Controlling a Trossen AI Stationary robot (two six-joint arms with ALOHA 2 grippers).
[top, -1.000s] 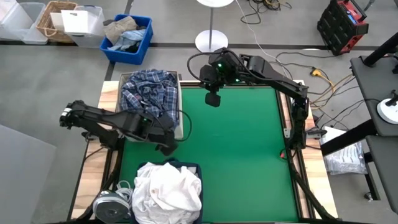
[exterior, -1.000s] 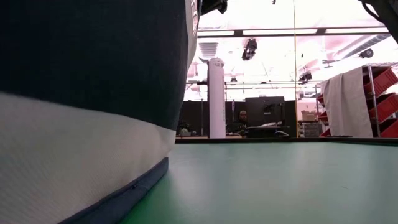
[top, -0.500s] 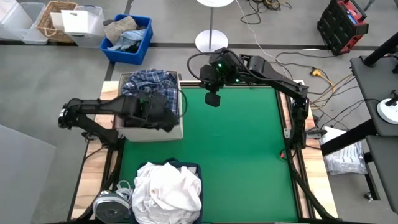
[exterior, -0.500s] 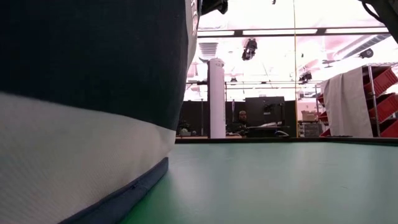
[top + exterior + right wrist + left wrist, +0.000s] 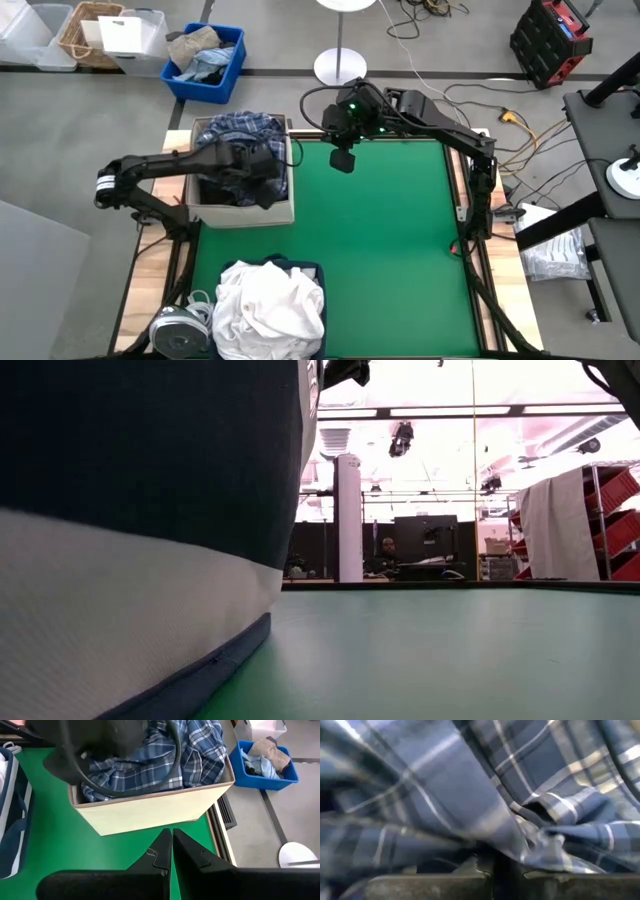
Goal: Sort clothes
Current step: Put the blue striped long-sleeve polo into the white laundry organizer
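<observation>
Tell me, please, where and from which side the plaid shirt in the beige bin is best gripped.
Probably from straight above, pinching a raised fold of the plaid shirt. It lies crumpled inside the beige bin, whose walls block any sideways approach, and its bunched ridges give loose fabric to close on. The left gripper is already over it. The right gripper waits at the mat's far edge, fingers together.

- A box [image 5: 243, 212] sits at the far left of the table [image 5: 380, 250].
- The plaid shirt [image 5: 240, 132] lies in the box.
- The left gripper [image 5: 250, 178] is over the box, on the shirt.
- A bag [image 5: 305, 268] sits at the near left, with white clothes [image 5: 268, 308] in it.
- The right gripper [image 5: 343, 160] hangs at the far edge, right of the box.
</observation>
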